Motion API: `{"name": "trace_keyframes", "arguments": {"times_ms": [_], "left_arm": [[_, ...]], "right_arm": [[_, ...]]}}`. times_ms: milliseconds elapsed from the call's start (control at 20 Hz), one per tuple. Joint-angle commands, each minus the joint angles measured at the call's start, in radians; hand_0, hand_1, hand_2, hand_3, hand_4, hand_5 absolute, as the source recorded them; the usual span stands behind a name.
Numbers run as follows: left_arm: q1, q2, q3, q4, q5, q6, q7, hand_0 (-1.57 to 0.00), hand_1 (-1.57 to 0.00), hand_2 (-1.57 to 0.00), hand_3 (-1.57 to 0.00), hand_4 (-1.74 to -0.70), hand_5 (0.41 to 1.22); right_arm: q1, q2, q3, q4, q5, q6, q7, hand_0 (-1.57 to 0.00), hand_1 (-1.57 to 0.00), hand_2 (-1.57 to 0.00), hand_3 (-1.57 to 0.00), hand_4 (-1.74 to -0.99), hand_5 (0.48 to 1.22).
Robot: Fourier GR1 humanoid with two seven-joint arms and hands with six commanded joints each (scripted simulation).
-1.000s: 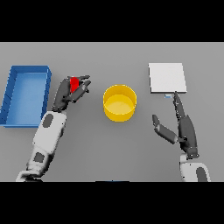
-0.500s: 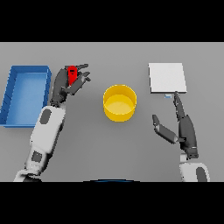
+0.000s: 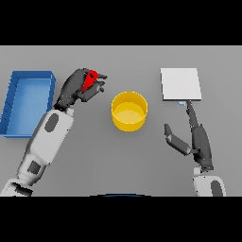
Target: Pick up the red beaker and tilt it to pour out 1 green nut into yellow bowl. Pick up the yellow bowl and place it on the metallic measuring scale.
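**Ana:** While the left hand (image 3: 75,90) has its dark fingers curled round the small red plastic beaker (image 3: 89,80), where does that leave the pour?

**Ben:** Not begun, I'd say. The beaker sits up off the grey surface (image 3: 118,160) in that grip, to the left of the round yellow bowl (image 3: 129,111) and apart from it, with the blue rectangular bin (image 3: 28,101) further left. I can't see the green nut; the fingers hide most of the beaker.

**Ana:** How do you expect the beaker to handle?

**Ben:** Light and stiff, by the look of it, and smooth enough to slip. Being so small, it is nearly swallowed by the hand, so a hold round its wall seems right, leaving the mouth clear for the nut.

**Ana:** And the bowl?

**Ben:** Rigid, thin-walled, probably light. I'd take it by the rim or pinch across the wall, keeping it level once the nut is inside.

**Ana:** The other hand?

**Ben:** The right hand (image 3: 196,139) rests with fingers straight and thumb spread, holding nothing, just below the flat pale metallic square scale (image 3: 180,84).

**Ana:** Any writing or labels?

**Ben:** None that I can read on anything.
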Motion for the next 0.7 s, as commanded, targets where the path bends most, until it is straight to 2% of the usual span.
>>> {"name": "trace_keyframes", "arguments": {"times_ms": [0,150,300,350,500,550,650], "left_arm": [[0.005,0.007,-0.025,-0.015,-0.023,0.001,0.022,-1.57,-1.57,-1.57,-1.56,-1.73,1.114],[-0.052,0.051,-0.12,-0.01,-0.145,0.001,0.114,-1.57,-1.57,-1.57,-1.57,-1.74,1.131],[-0.104,0.094,-0.235,0.004,-0.269,-0.028,0.157,-1.57,-1.57,-1.57,-1.57,-1.74,1.127],[-0.116,0.1,-0.275,0.014,-0.31,-0.035,0.172,-1.57,-1.57,-1.57,-1.57,-1.74,1.145],[-0.189,0.122,-0.345,0.043,-0.378,-0.082,0.191,-1.57,-1.57,-1.57,-1.57,-1.74,1.182],[-0.201,0.135,-0.366,0.053,-0.398,-0.089,0.175,-1.57,-1.57,-1.57,-1.57,-1.74,1.19],[-0.243,0.152,-0.412,0.072,-0.437,-0.121,0.15,-1.57,-1.57,-1.57,-1.57,-1.65,1.201]], "right_arm": [[-0.003,-0.004,0.0,-0.007,0.002,0.001,0.002,0.0,0.0,0.0,0.0,-1.254,0.68],[-0.002,-0.004,0.0,-0.013,-0.01,0.012,0.013,0.0,0.0,0.0,0.0,-1.252,0.685],[-0.004,-0.004,-0.003,-0.023,-0.017,0.014,0.017,0.0,0.0,0.0,0.0,-1.256,0.69],[0.006,-0.005,-0.005,-0.027,-0.02,0.014,0.003,0.0,0.0,0.0,0.0,-1.262,0.694],[0.009,0.001,-0.001,-0.018,-0.018,0.015,0.013,0.0,0.0,0.0,0.0,-1.274,0.702],[0.016,-0.004,0.0,-0.023,-0.018,0.019,0.002,0.0,0.0,0.0,0.0,-1.274,0.704],[0.017,0.008,0.01,-0.032,-0.011,0.013,-0.005,0.0,0.0,0.0,0.0,-1.284,0.705]]}}
